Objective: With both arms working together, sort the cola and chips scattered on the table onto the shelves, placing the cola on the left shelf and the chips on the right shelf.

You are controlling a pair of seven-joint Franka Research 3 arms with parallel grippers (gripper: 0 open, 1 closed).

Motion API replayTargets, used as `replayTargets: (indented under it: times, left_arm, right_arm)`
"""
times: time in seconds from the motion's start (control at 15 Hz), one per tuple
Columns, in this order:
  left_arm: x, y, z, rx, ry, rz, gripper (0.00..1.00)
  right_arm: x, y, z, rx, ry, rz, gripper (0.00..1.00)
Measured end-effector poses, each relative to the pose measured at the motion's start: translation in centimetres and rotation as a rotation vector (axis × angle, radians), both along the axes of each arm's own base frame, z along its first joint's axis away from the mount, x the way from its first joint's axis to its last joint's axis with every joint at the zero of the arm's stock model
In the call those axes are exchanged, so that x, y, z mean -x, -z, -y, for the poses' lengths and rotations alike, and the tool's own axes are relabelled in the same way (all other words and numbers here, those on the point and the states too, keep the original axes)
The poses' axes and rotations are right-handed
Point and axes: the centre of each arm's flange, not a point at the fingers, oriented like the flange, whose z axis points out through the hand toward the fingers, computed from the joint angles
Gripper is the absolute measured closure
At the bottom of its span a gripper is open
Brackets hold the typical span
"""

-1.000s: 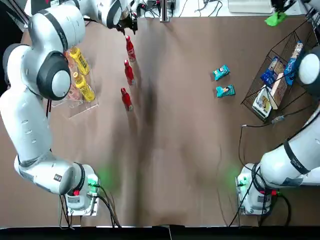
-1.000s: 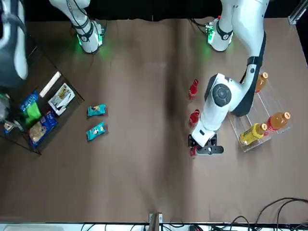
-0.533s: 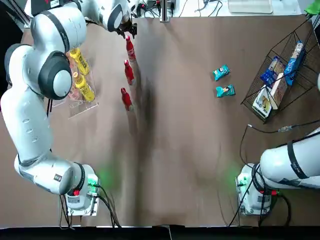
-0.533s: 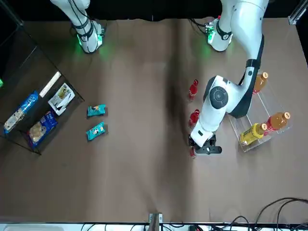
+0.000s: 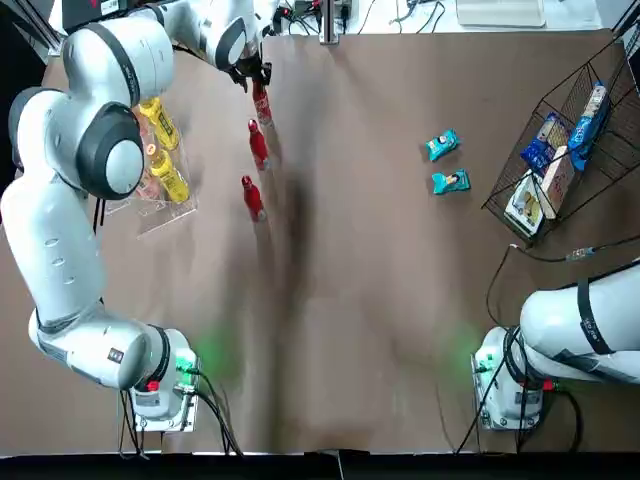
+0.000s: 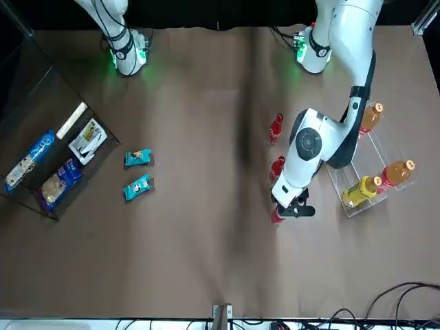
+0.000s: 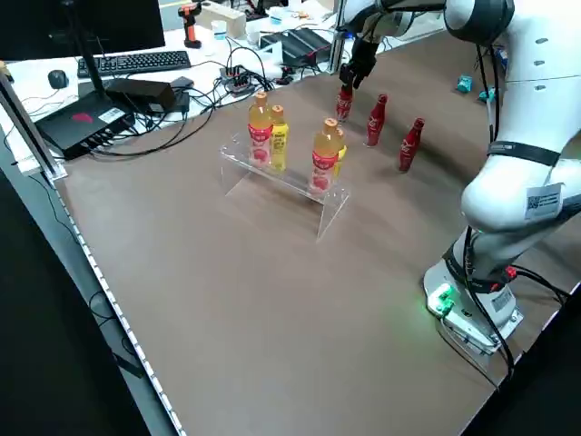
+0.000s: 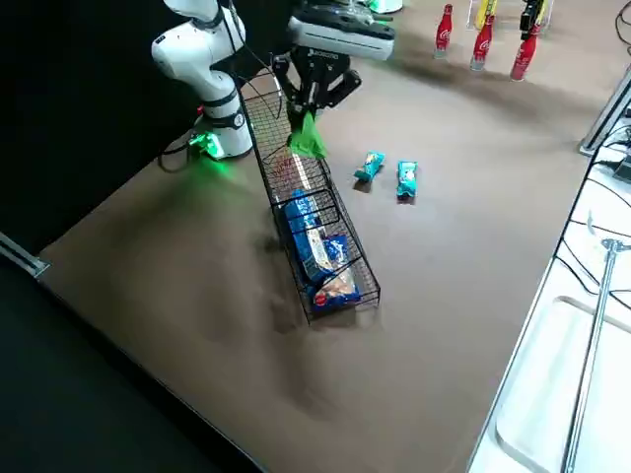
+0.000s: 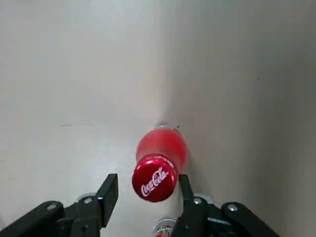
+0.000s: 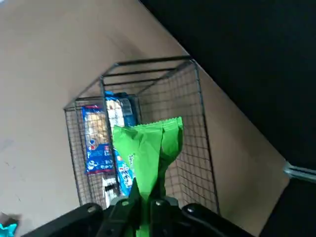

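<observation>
gripping the green chips packet [image 10: 143,153] with right pincer [image 10: 147,187] above the right shelf [image 10: 199,106]; holding left pincer [image 9: 149,177] open at a cola bottle [image 9: 163,145]!

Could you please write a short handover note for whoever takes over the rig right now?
Left gripper: at the far cola bottle, jaws open, nothing gripped.
Right gripper: above the black wire basket, jaws shut on the green chips packet.
Cola: all three bottles stand on the table, beside the clear rack.
Chips: two teal packets lie on the table.
Done: no cola or chips packet seen shelved.
Left: shelve green packet, both teal ones, three colas.
</observation>
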Motion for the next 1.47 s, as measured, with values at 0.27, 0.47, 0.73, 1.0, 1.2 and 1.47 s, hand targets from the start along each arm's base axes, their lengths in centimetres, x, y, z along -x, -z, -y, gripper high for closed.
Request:
replayTargets:
  times: [0.27,0.47,0.73,1.0,1.2,1.47]
  left_arm:
    - [0.0,-0.4,0.3,0.005,-0.014,0.008,0.42]
    - [-0.2,-1.1,0.7,0.014,-0.025,0.024,0.44]
    - [-0.2,-1.2,0.9,0.015,-0.025,0.027,0.52]
    - [-0.2,-1.2,0.9,0.013,-0.025,0.027,0.57]
    - [-0.2,-1.2,0.8,0.012,-0.026,0.026,0.61]
    - [-0.2,-1.3,0.9,0.014,-0.030,0.027,0.70]
  right_arm:
    - [-1.1,1.9,1.2,0.001,-0.016,0.002,0.91]
    - [-1.3,3.2,3.1,-0.007,-0.049,-0.016,0.91]
    - [-1.7,3.6,3.5,-0.005,-0.067,-0.008,0.86]
    - [-1.9,3.8,3.2,-0.008,-0.077,-0.010,0.68]
    - [-2.0,3.8,3.0,-0.009,-0.082,-0.012,0.68]
    - [-1.9,4.0,1.7,-0.025,-0.101,-0.055,0.68]
